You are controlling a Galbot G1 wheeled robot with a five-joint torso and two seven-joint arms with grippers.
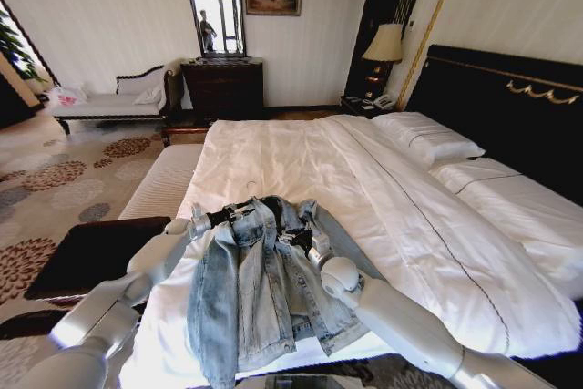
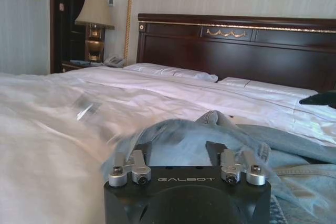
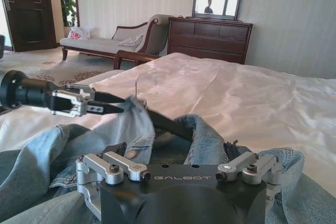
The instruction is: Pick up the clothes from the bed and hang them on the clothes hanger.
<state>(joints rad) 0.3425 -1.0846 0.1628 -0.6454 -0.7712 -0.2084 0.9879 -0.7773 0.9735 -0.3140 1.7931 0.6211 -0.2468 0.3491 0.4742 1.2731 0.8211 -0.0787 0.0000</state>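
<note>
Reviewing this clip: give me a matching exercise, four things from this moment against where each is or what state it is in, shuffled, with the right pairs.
Things:
1. denim jacket
2. left gripper
3. table lamp
4. pillows

Places or states:
A. against the black headboard
B. beside the bed, on a nightstand
C. spread over the bed's near edge
D. shut on the jacket's collar end

Pairs: 1-C, 2-D, 3-B, 4-A

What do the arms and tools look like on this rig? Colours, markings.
Both arms have glossy white rounded shells with ball-like joints, ending in black wrist sections. The left tool and right tool each have a black housing printed "GALBOT" in pale letters, silver metal linkage brackets with dark screws, and slim black fingers. No loose cables visible.
</note>
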